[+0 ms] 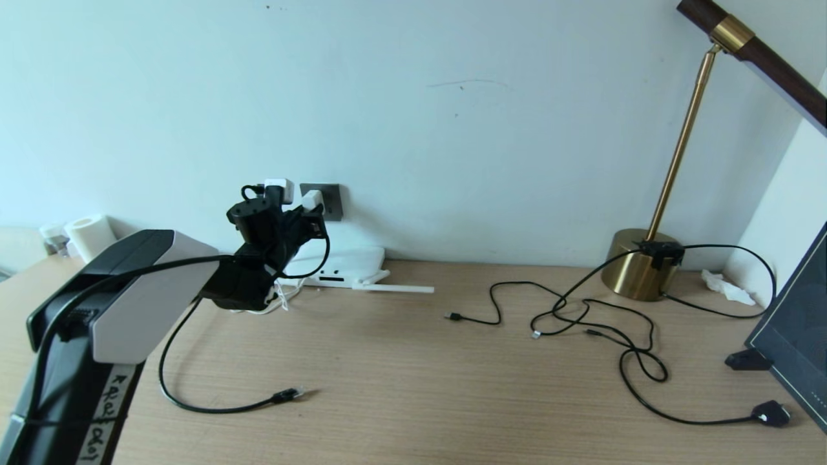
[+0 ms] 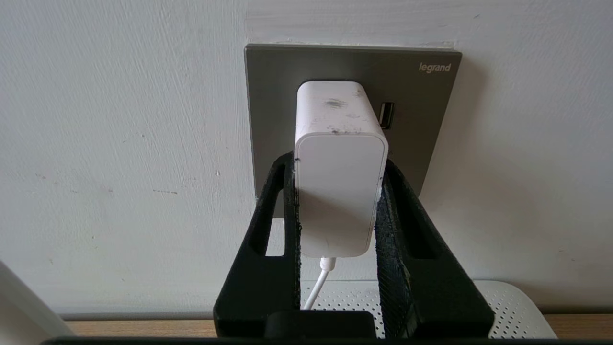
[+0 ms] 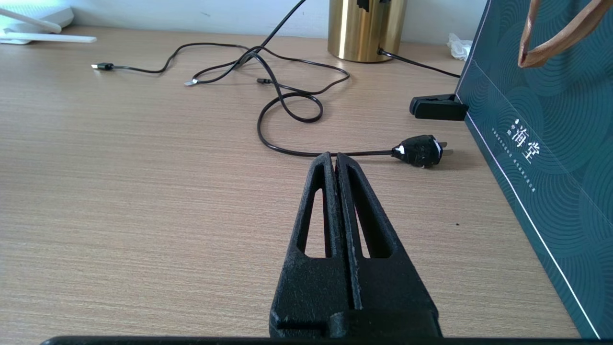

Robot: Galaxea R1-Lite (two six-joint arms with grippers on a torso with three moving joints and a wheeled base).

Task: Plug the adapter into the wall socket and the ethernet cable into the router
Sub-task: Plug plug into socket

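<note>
My left gripper point(image 2: 339, 162) is shut on the white adapter point(image 2: 340, 191), one finger on each side. The adapter's far end is pressed against the dark grey wall socket point(image 2: 278, 96), and its white cord hangs down below. In the head view the left gripper point(image 1: 309, 216) holds the adapter point(image 1: 312, 199) at the wall socket point(image 1: 333, 197), above the white router point(image 1: 349, 261). The black ethernet cable point(image 1: 287, 394) lies loose on the desk, its clip end in front of the left arm. My right gripper point(image 3: 334, 155) is shut and empty, low over the desk on the right.
A brass lamp point(image 1: 639, 265) stands at the back right, with tangled thin black cords point(image 1: 581, 310) in front of it. A black plug point(image 1: 771, 413) and a dark green bag point(image 1: 795, 323) are at the right edge. A paper roll point(image 1: 90, 236) stands at the far left.
</note>
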